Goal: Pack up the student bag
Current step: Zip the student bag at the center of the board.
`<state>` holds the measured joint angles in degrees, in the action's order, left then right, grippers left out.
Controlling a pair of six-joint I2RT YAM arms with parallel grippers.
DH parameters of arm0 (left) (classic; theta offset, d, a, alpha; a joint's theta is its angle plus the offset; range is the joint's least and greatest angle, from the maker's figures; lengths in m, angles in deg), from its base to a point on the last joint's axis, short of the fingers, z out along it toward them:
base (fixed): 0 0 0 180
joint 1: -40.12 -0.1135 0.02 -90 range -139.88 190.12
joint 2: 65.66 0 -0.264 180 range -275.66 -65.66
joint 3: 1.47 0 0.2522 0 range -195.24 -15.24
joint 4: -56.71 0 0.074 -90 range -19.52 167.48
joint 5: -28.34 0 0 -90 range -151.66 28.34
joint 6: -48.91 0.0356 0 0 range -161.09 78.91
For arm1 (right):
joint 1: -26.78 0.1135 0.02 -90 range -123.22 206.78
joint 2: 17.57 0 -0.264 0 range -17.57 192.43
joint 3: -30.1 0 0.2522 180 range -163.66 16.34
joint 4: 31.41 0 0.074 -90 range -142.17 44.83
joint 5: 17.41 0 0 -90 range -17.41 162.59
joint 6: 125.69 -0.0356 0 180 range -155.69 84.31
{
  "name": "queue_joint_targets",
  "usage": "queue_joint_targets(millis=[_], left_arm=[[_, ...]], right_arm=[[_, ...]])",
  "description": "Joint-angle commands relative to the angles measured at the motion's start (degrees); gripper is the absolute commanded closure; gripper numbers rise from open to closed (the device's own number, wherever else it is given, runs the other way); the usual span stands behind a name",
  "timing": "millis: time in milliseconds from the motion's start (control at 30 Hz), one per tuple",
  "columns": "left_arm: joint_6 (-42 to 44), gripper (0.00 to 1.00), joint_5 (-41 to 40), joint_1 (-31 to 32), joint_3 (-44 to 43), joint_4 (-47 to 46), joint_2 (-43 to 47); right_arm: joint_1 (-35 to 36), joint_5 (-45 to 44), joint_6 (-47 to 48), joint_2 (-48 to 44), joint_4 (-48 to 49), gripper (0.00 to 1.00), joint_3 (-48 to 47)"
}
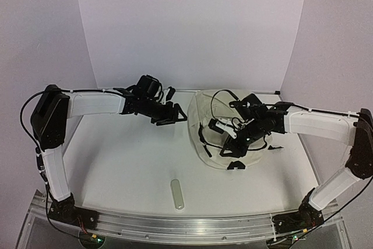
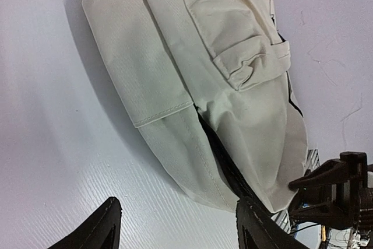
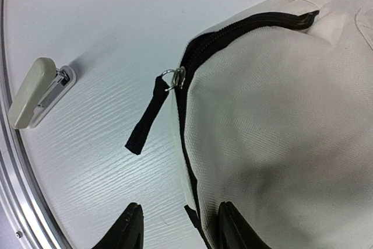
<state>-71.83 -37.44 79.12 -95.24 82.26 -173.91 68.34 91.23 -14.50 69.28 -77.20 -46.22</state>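
From the top view, the left gripper (image 1: 176, 115) hangs just off the left edge of the student bag (image 1: 211, 109), its jaws apart and holding nothing. The right gripper (image 1: 224, 138) sits over the bag's middle, and its arm and cables cover much of the fabric. How wide it stands is hard to read from here. The bag lies at the back right of the white table (image 1: 128, 161). A pale stapler (image 1: 178, 193) lies well apart from it, near the front edge.

In the left wrist view, the left gripper (image 2: 178, 202) has both dark fingers (image 2: 93, 231) spread wide, with bare table and the bag's lower corner ahead. The cream bag (image 2: 175, 86) shows a stitched seam, a strap loop and a dark zipper line. Its top is cut off by the frame.

In the right wrist view, the right gripper (image 3: 179, 205) stands partly apart. The bag's (image 3: 280, 132) black zipper (image 3: 192, 56) edge runs down between the fingers (image 3: 129, 228), and table shows beside it. Contact cannot be made out. A black zipper pull (image 3: 145, 121) lies on the table. The stapler (image 3: 38, 91) sits at the left.
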Motion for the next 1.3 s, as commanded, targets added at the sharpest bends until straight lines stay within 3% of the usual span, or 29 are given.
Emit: queue_joint_targets(millis=[0, 133, 300, 500, 533, 567, 633, 700, 967, 1133, 1267], left_arm=[[1.02, 0.34, -1.39, 1.70, -5.44, 5.48, -3.44], [2.31, 0.34, -1.28, 3.80, -9.07, 7.19, -6.64], [4.89, 0.27, -3.81, 7.13, -14.12, 9.78, -9.68], [5.80, 0.23, -6.43, 9.36, -19.31, 12.84, -13.35], [5.78, 0.24, -7.26, 9.50, -20.27, 14.02, -14.06], [5.72, 0.25, -7.76, 9.52, -20.79, 14.81, -14.38], [5.24, 0.27, -8.49, 9.52, -20.88, 15.56, -14.62], [4.58, 0.28, -9.23, 9.44, -20.10, 15.48, -14.19], [2.95, 0.29, -9.46, 8.91, -17.47, 15.67, -12.48], [3.24, 0.29, -9.38, 8.95, -17.48, 16.86, -12.76], [4.00, 0.29, -9.59, 8.92, -19.63, 18.84, -14.52]], right_arm=[[0.37, -3.50, 2.18, -1.66, 0.84, 0.65, 2.05], [0.37, -3.41, 2.20, -2.31, 0.88, 0.80, 3.20], [0.37, -2.61, 2.34, -3.03, 0.84, 1.00, 3.84], [0.37, -1.63, 2.33, -3.70, 0.75, 1.00, 4.00], [0.37, -1.43, 2.08, -3.80, 0.75, 0.99, 3.78], [0.37, -1.33, 1.96, -3.95, 0.81, 0.91, 3.61], [0.37, -0.90, 1.93, -4.29, 0.97, 0.59, 3.28], [0.49, -0.83, 1.65, -4.10, 1.79, 0.44, 2.91], [3.58, -6.02, 1.67, 1.40, 4.44, 0.44, -0.22], [4.16, -10.57, 2.80, 4.42, 5.75, 0.56, -1.10], [4.36, -12.10, 2.80, 3.92, 5.66, 0.93, -1.64]])
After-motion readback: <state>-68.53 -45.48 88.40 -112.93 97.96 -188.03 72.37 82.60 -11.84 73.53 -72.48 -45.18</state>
